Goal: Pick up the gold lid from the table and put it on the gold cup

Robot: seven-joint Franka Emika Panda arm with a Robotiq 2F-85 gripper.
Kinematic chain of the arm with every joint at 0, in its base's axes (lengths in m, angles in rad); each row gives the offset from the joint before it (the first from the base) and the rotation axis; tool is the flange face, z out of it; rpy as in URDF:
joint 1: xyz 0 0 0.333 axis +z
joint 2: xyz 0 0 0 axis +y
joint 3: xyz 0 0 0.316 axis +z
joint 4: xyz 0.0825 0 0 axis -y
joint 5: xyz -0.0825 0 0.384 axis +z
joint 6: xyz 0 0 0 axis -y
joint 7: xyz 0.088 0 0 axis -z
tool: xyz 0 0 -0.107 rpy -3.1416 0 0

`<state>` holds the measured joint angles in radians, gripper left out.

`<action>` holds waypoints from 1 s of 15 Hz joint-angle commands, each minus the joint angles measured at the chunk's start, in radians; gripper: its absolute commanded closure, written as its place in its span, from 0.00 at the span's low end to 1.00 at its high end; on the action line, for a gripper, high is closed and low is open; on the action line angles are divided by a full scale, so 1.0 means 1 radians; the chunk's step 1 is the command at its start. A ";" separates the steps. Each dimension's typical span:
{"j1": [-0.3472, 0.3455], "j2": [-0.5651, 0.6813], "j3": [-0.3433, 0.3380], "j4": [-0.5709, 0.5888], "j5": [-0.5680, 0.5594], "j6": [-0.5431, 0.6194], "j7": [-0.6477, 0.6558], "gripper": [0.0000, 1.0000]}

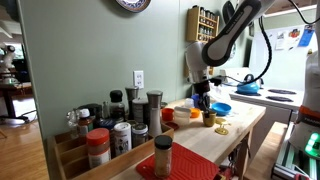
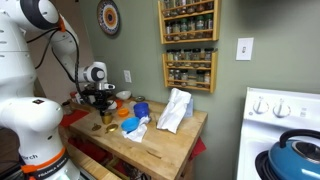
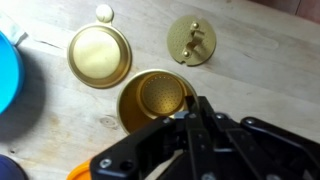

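Claw [image 3: 195, 112], clenched, sits at the rim of the gold cup [image 3: 150, 100]; the gold lid [image 3: 192, 40] lies apart beyond it.

Kitchen: wall spice racks [image 2: 188, 68], white stove [image 2: 285, 105], blue kettle [image 2: 300, 155].

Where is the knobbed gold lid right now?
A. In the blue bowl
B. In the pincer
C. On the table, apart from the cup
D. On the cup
C: in the wrist view the lid lies on the table, apart from the cup, whose mouth is uncovered.
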<state>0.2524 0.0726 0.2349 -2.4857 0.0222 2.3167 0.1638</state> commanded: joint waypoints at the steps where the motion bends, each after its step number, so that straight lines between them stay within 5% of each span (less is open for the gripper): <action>1: -0.007 -0.004 -0.006 -0.006 -0.007 0.034 0.028 0.99; 7: -0.011 -0.001 -0.014 -0.008 -0.022 0.053 0.064 0.98; 8: -0.011 -0.003 -0.015 -0.011 -0.020 0.060 0.070 0.74; 15: -0.038 -0.078 -0.029 -0.024 0.039 0.001 0.017 0.24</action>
<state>0.2299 0.0572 0.2158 -2.4854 0.0279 2.3529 0.2083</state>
